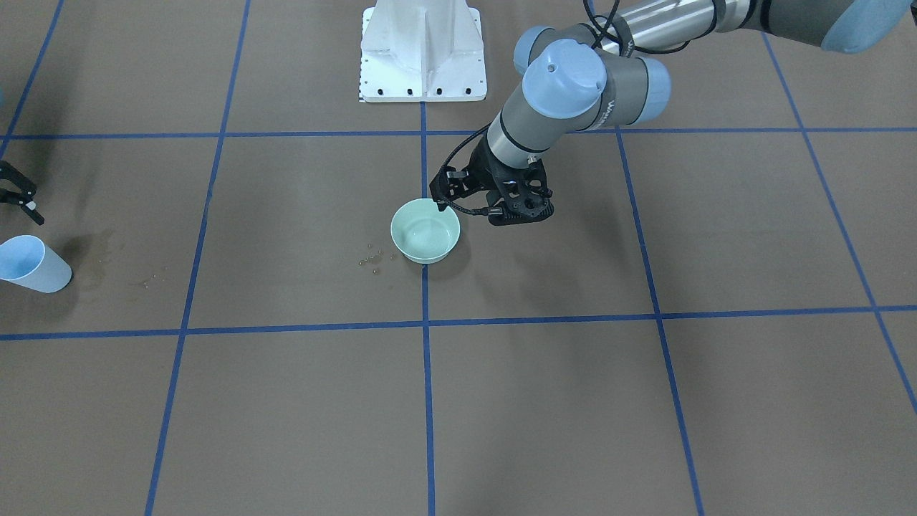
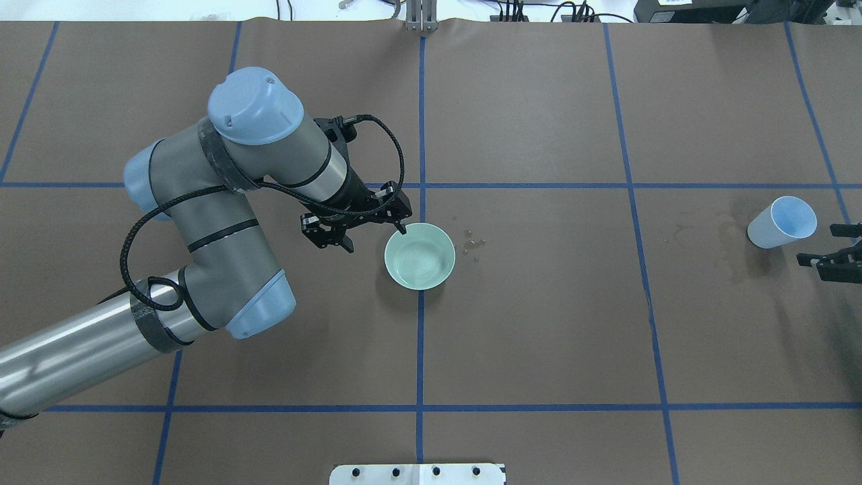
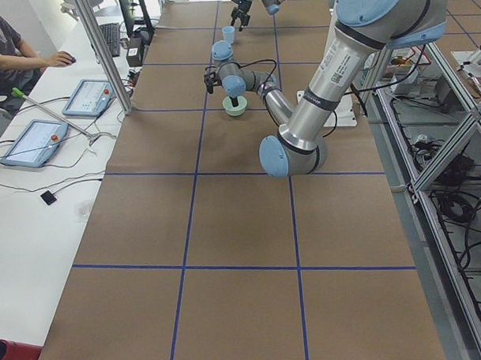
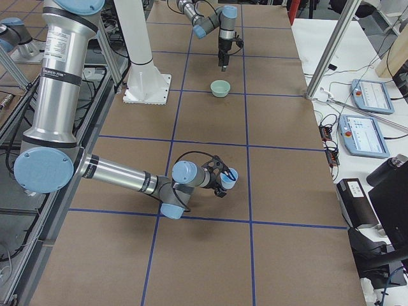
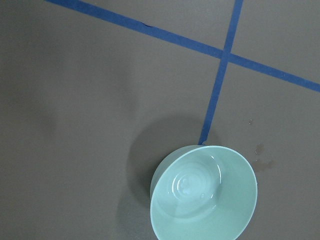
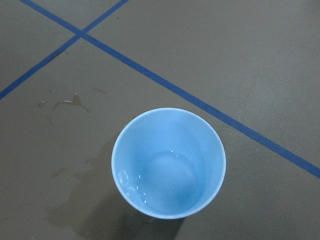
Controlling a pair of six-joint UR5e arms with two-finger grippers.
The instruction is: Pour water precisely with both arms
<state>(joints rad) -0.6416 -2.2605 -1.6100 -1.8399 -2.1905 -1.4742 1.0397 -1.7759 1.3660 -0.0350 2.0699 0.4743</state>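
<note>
Left gripper (image 2: pixel 376 239) you find agape and empty, mint-green bowl (image 2: pixel 431 237) at one fingertip; right gripper (image 2: pixel 819 244) likewise, blue cup (image 2: pixel 781 222) just beside.

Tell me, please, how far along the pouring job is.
Done: little, it seems; the blue cup holds water, and droplets lie beside the green bowl. In hand: left gripper open at the bowl, right gripper open beside the cup. Remaining: grasping and pouring.

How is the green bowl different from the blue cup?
The bowl is pale green, wide and low; the cup is light blue, taller and narrower. The bowl sits mid-table on a blue tape line; the cup stands far off, between lines. Both are upright, with wet spots beside them.
</note>
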